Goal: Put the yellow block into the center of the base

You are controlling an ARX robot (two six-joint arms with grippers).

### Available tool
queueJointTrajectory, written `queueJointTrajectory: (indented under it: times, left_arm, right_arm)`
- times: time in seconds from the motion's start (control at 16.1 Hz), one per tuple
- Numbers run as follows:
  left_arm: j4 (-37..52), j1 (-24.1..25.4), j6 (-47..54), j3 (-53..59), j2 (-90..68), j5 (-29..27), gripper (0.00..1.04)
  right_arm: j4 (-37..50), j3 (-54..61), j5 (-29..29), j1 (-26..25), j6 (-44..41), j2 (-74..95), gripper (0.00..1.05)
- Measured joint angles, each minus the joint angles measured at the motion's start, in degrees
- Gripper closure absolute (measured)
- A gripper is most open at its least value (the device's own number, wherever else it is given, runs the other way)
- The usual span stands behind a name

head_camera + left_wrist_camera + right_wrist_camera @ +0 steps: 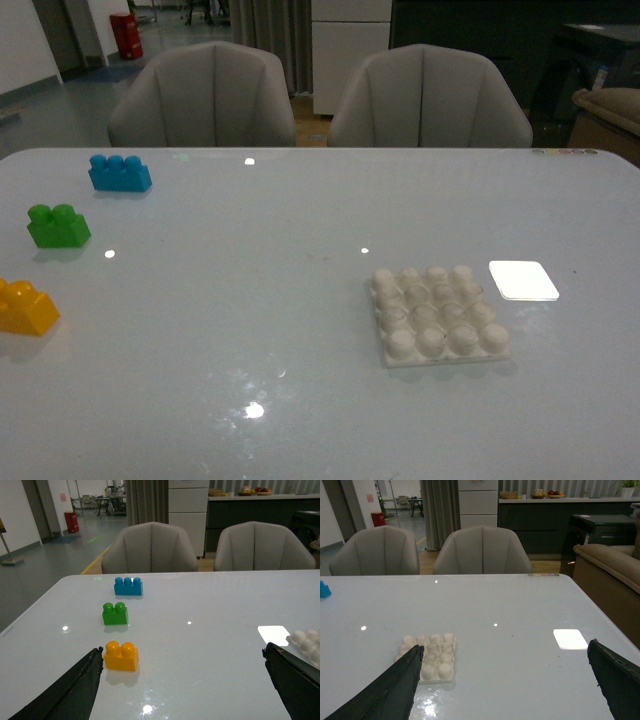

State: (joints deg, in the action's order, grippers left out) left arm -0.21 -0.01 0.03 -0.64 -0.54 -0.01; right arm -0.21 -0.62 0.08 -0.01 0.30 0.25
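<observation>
**Yellow block far left, base bare, both grippers empty**

We see the yellow block [25, 308] upright on the table [250, 330], far left in the front view, studs up, nothing touching it. The green brick [58, 226] sits behind it and the blue brick [119, 173] further back, all three apart in a rough line. The base [438, 315] lies flat right of centre, well apart from the block, every stud bare. In the front view a bright white square patch [523, 281] shows just beside its far right corner. Left gripper [182, 652]: jaws spread wide, nothing between them, yellow block near one finger [75, 690]. Right gripper [505, 647]: jaws likewise spread, holding nothing, base near one finger [395, 687]
</observation>
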Motion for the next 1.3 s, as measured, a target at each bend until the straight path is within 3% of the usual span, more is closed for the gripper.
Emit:
queueJointTrajectory:
  times: [1.3]
  left_arm:
    - [0.0,0.0,0.0,0.0,0.0,0.0,0.07]
  right_arm:
    - [0.0,0.0,0.0,0.0,0.0,0.0,0.06]
